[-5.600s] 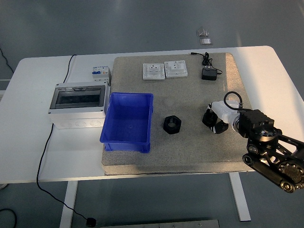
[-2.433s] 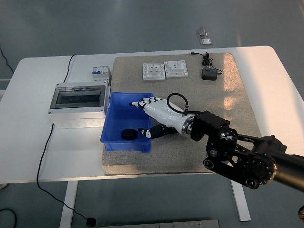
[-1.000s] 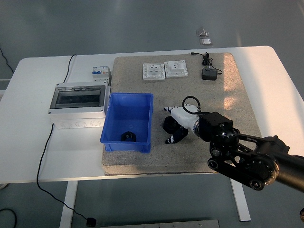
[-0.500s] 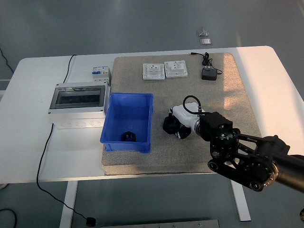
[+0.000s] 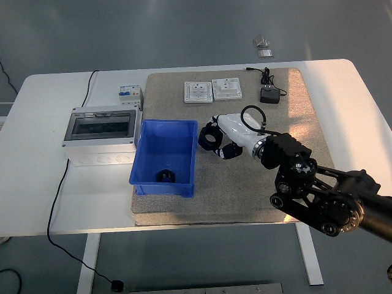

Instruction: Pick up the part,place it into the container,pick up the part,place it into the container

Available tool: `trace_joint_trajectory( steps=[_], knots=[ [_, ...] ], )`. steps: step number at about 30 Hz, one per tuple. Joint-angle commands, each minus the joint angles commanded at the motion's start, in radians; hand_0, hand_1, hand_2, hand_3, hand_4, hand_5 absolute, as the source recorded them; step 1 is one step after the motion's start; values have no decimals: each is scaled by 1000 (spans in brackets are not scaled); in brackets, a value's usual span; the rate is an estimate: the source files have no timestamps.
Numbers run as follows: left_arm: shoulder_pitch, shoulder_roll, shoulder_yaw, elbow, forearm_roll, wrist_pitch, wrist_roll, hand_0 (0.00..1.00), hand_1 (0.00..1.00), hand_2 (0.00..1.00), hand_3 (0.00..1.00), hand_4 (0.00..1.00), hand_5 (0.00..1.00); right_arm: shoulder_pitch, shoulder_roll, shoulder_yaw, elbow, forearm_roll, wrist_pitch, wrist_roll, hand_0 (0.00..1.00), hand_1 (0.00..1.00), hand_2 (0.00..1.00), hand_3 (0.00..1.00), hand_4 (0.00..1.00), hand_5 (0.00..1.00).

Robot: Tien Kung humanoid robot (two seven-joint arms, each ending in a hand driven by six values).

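My right hand point(image 5: 219, 139), white with black fingertips, is shut on a black ring-shaped part point(image 5: 210, 138) and holds it above the mat, just right of the blue bin's point(image 5: 150, 179) right rim. A second black part point(image 5: 166, 175) lies inside the bin near its front wall. My right arm point(image 5: 312, 190) comes in from the lower right. My left arm does not show.
A grey electrical box with a clear lid point(image 5: 101, 135) stands left of the bin, a small breaker point(image 5: 128, 94) behind it. Two white socket plates point(image 5: 212, 90) and a black adapter with its cable point(image 5: 268, 93) lie at the back of the grey mat point(image 5: 245, 190).
My right hand closed on the black part on the mat, lifted it and moved it left and up towards the bin. The part in the bin has stayed put.
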Motion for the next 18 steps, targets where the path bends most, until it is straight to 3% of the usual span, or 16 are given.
trace_joint_trajectory(
  steps=[5,6,10,11,12,17,18],
  knots=[
    [1,1,-2,0,0,1,0,720,709,706,767,798,765,22,5,-5,44,24,-124,99,612,215,473,535,250,2],
    [1,1,-2,0,1,1,0,720,708,705,766,798,766,28,8,-13,54,34,-141,120,554,210,476,533,257,2],
    [-2,0,-6,0,7,1,2,720,708,705,766,798,766,63,30,-93,66,67,-91,194,554,210,476,533,257,2],
    [-3,0,-6,0,7,1,2,720,708,705,766,798,766,69,34,-112,63,64,-74,202,554,210,476,533,257,2],
    [-3,0,-6,0,6,1,1,720,708,705,765,798,769,73,36,-125,61,58,-56,205,452,140,480,548,255,2],
    [-4,-1,-4,0,2,2,1,720,708,705,765,798,769,81,42,-140,62,-20,-1,210,452,140,480,548,255,2],
    [-4,-1,-4,0,2,2,1,719,708,705,765,799,770,82,42,-140,63,-34,4,207,361,149,656,726,546,47]
  ],
)
